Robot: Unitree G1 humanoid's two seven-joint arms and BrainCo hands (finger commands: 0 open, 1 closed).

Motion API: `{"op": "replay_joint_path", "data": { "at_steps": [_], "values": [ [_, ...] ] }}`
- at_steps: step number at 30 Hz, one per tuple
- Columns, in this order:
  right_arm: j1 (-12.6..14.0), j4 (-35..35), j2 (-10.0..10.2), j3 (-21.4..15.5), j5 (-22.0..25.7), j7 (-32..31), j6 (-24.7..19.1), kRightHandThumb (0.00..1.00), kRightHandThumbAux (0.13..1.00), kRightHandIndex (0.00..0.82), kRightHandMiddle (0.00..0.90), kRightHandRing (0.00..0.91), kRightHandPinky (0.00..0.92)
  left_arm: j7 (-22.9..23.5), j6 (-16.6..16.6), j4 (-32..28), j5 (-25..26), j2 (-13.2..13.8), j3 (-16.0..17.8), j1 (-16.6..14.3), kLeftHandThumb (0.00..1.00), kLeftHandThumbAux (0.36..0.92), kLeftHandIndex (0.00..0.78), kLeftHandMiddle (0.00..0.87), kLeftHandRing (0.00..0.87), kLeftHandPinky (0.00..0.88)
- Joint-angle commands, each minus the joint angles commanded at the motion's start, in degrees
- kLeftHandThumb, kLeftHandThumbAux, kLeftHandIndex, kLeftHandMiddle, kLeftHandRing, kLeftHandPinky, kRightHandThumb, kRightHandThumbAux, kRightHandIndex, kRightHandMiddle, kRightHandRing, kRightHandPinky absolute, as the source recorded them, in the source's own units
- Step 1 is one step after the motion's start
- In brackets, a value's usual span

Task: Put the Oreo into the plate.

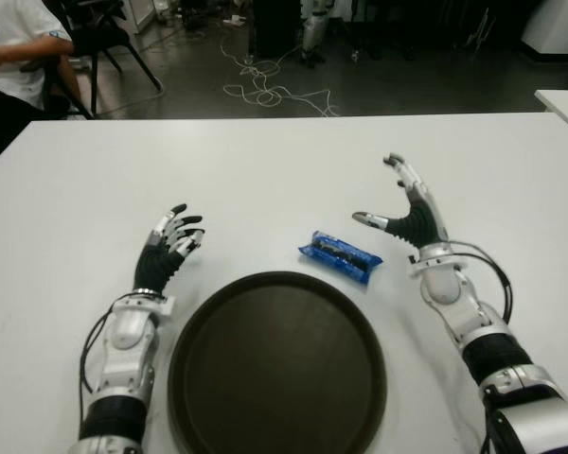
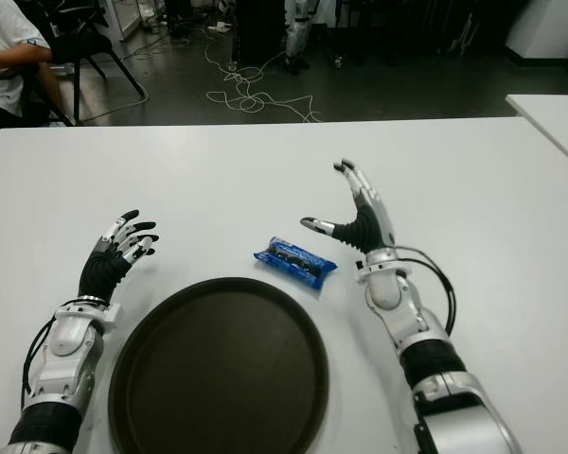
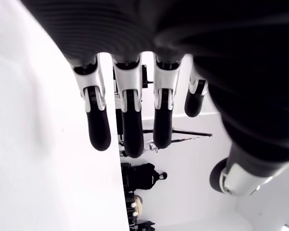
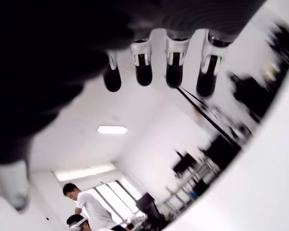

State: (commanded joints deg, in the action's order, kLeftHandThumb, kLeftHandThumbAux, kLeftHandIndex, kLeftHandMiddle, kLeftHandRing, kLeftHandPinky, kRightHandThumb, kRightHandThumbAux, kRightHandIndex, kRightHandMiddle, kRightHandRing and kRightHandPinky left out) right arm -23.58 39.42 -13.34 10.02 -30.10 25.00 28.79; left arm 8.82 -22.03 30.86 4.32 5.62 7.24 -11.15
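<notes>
Left eye view: a blue foil-wrapped Oreo packet (image 1: 340, 256) lies flat on the white table (image 1: 265, 170), just beyond the far rim of a round dark brown plate (image 1: 277, 364) that sits at the table's near edge, the two close but not touching. To the packet's right, the right robot hand (image 1: 405, 213) is raised off the surface with fingers spread and thumb turned toward the wrapper, empty, a posture that reads as readiness to close in from the side. Beside the plate's left rim, the left robot hand (image 1: 173, 244) has its fingers loosely extended and holds nothing; it appears idle. With the packet so near the plate, only a short carry toward the near edge seems called for. Both wrist views confirm straight fingers with nothing between them, yet show neither packet nor plate; the eye views reveal the seated person (image 1: 14, 57) past the far left corner.
</notes>
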Motion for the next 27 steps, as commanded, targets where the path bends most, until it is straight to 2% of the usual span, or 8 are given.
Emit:
{"op": "replay_joint_path", "data": {
  "at_steps": [3, 5, 9, 11, 13, 18, 27],
  "values": [
    [0.5, -1.7, -0.3, 0.5, -1.0, 0.2, -0.8, 0.0, 0.636, 0.122, 0.17, 0.243, 0.306, 0.0, -0.2, 0.2, 0.0, -0.1, 0.0, -0.2, 0.372, 0.64, 0.127, 0.256, 0.278, 0.314],
    [1.7, -5.2, -0.3, 1.1, -2.2, -0.5, -3.2, 0.0, 0.65, 0.117, 0.171, 0.248, 0.315, 0.1, -0.3, 0.5, 0.1, 0.0, 0.0, -0.3, 0.372, 0.637, 0.126, 0.259, 0.281, 0.316],
    [5.0, -13.8, -0.7, 2.0, -4.4, -3.2, -8.6, 0.0, 0.673, 0.101, 0.171, 0.252, 0.323, 0.3, -0.6, 1.1, 0.2, 0.1, 0.0, -0.5, 0.369, 0.634, 0.123, 0.26, 0.284, 0.318],
    [7.4, -21.0, -0.7, 2.5, -6.0, -6.1, -13.0, 0.0, 0.672, 0.095, 0.168, 0.249, 0.316, 0.4, -0.7, 1.5, 0.1, 0.2, 0.0, -0.7, 0.369, 0.636, 0.123, 0.259, 0.283, 0.314],
    [8.3, -24.3, -0.8, 2.7, -6.9, -7.8, -15.6, 0.0, 0.679, 0.091, 0.166, 0.245, 0.317, 0.4, -0.9, 1.8, 0.0, 0.3, 0.0, -0.8, 0.375, 0.642, 0.122, 0.254, 0.278, 0.309],
    [9.1, -29.9, -2.0, 3.3, -9.0, -13.0, -21.2, 0.0, 0.684, 0.094, 0.17, 0.241, 0.301, 1.0, -1.3, 2.3, 0.1, 0.5, -0.2, -0.9, 0.374, 0.65, 0.121, 0.248, 0.27, 0.301],
    [9.1, -33.2, -3.1, 4.8, -11.7, -17.3, -26.1, 0.0, 0.696, 0.108, 0.19, 0.249, 0.283, 0.9, -1.7, 3.0, 0.4, 0.2, 0.0, -1.3, 0.368, 0.654, 0.122, 0.253, 0.276, 0.312]
  ]
}}
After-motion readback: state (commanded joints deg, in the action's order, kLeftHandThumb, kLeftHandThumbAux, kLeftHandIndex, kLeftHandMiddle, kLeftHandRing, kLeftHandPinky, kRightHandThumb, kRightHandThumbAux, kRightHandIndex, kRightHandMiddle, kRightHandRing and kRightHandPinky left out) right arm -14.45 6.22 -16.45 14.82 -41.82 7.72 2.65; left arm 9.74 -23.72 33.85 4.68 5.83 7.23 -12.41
